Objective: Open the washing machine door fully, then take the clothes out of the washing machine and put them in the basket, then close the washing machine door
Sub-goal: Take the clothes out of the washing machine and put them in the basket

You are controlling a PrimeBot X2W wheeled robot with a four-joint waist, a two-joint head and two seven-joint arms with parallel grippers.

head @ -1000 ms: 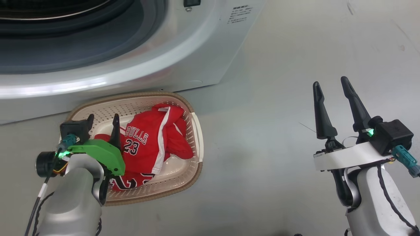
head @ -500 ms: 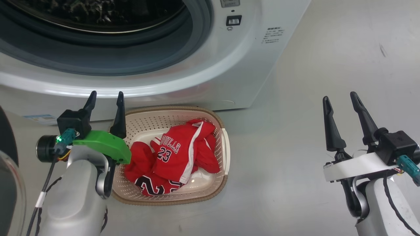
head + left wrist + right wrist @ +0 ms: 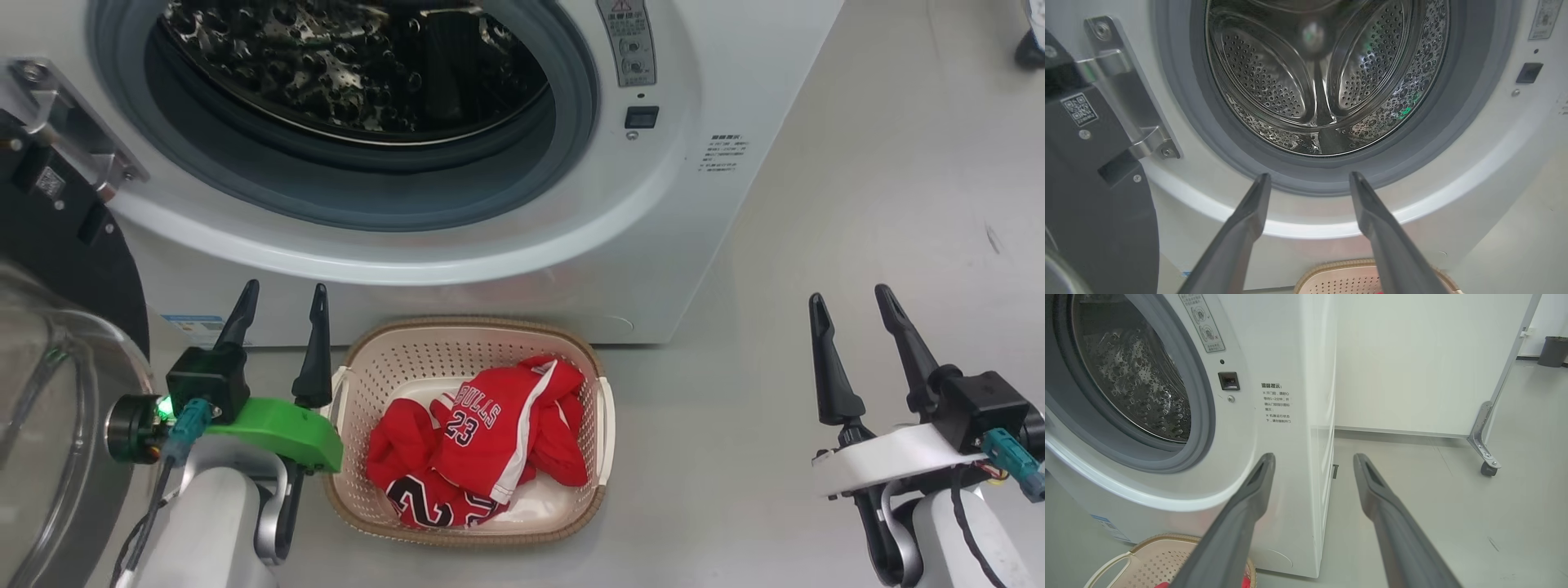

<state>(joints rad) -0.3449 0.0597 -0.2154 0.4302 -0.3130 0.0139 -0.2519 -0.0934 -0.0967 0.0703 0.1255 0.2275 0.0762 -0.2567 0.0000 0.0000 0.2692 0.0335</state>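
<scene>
Grey floor [image 3: 775,367] before the washing machine [image 3: 694,204]: the red clothes [image 3: 482,441] lie in the basket [image 3: 465,325], and the drum [image 3: 1310,81] looks empty. Both the left gripper [image 3: 283,310] and the right gripper [image 3: 851,306] hover, jaws spread wide, holding nothing. What seems left is swinging the open door [image 3: 73,269] shut, probably a job for the nearer left arm.

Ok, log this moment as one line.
door open | drum looks empty | clothes in basket | left gripper open | right gripper open | next: close door
</scene>
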